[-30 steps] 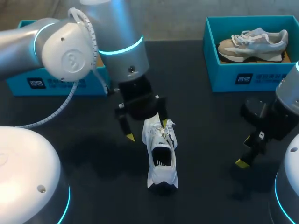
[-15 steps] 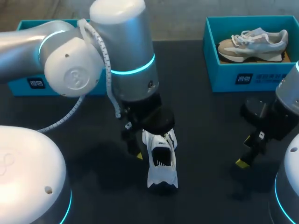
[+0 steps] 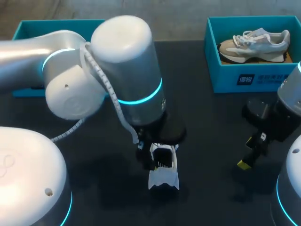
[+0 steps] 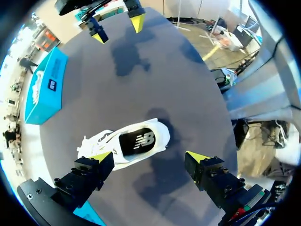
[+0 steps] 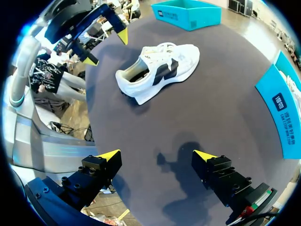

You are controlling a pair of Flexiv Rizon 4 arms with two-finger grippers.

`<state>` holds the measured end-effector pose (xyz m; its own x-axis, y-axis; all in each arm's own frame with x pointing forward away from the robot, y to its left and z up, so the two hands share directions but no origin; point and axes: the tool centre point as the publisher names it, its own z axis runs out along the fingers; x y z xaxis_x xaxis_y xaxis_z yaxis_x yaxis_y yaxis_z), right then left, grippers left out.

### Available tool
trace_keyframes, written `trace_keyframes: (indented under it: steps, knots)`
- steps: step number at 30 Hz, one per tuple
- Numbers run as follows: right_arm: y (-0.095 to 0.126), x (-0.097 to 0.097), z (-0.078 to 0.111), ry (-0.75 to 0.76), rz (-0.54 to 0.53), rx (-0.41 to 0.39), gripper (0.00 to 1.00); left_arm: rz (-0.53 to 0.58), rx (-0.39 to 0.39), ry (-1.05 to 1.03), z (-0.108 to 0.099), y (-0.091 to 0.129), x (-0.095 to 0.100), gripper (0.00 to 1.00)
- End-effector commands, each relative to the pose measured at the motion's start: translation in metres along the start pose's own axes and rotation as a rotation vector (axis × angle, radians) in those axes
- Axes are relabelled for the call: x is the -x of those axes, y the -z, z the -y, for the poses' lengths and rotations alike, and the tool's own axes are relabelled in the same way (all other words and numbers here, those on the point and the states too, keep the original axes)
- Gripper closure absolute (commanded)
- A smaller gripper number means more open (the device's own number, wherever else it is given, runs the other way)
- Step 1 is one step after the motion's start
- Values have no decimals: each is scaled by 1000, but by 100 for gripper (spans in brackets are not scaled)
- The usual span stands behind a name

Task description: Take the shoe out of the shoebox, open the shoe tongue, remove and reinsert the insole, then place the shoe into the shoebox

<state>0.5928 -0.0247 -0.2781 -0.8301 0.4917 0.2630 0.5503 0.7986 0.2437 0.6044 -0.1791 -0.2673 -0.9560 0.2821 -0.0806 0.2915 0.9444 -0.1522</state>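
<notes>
A white shoe [image 3: 164, 170] with a black insole lies on the dark table, its toe end hidden under my left arm [image 3: 127, 80]. In the left wrist view my left gripper [image 4: 149, 159] stands open above the shoe [image 4: 127, 143]. The shoe's opening lies just ahead of the fingers, and nothing is held. My right gripper [image 3: 249, 155] hangs open and empty at the table's right side. From its wrist, my right gripper [image 5: 156, 155] faces the shoe [image 5: 160, 70] from well away, with my left gripper [image 5: 106, 44] over it.
A teal shoebox [image 3: 244, 77] at the back right holds a grey and beige shoe [image 3: 256, 42]. A second teal shoebox [image 3: 28, 28] at the back left is mostly hidden behind my left arm. Dark tabletop [image 3: 211, 127] lies between the two grippers.
My left arm has moved toward the table's near side, from the shoe's laces to over its opening, covering more of the shoe. The right arm has not moved.
</notes>
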Motion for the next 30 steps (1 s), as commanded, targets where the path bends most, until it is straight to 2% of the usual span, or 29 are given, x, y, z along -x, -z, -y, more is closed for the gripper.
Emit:
trace_keyframes:
  steps: [1, 13, 21, 30]
  knots:
    - [-1, -1, 1, 1, 2, 1, 0, -63, 3, 100, 3, -12, -6, 0]
    - [-1, -1, 1, 1, 2, 1, 0, -173, 37, 194, 10, -46, -17, 0]
    - [-1, -1, 1, 1, 2, 1, 0, -148, 62, 233, 14, -61, -34, 0]
    - [-1, -1, 1, 1, 2, 1, 0, -133, 89, 275, 20, -81, -36, 0]
